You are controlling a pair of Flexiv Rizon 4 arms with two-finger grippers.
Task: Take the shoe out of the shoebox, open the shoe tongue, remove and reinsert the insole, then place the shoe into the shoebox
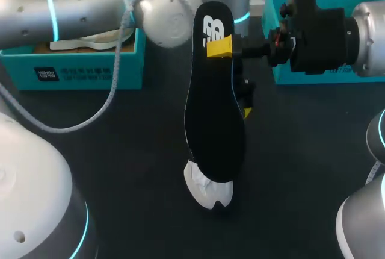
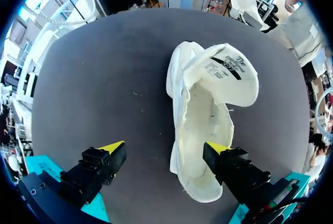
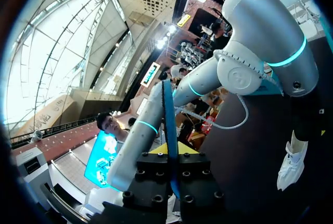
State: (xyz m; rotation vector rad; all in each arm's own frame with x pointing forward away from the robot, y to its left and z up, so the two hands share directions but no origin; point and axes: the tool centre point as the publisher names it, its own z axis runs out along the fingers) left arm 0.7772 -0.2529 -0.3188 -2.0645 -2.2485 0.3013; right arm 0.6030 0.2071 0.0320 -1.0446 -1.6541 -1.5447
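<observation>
A black insole (image 1: 213, 108) hangs upright above the table, and my right gripper (image 1: 220, 47) is shut on its upper end. In the right wrist view the insole (image 3: 167, 112) shows edge-on between the fingers of the right gripper (image 3: 169, 150). Beneath it lies the white shoe (image 1: 208, 189), only its toe showing in the head view. My left gripper (image 2: 165, 150) stands open just above the shoe (image 2: 200, 130), one finger (image 2: 218, 150) over the shoe's inside, the other beside it over the table. The shoe's tongue (image 2: 229, 75) is folded far back.
The teal shoebox (image 1: 78, 69) stands at the back left with a light shoe in it, under my left arm (image 1: 90, 9). A second teal box part (image 1: 301, 36) stands at the back right behind my right wrist. The dark tabletop (image 1: 120, 168) spreads in front.
</observation>
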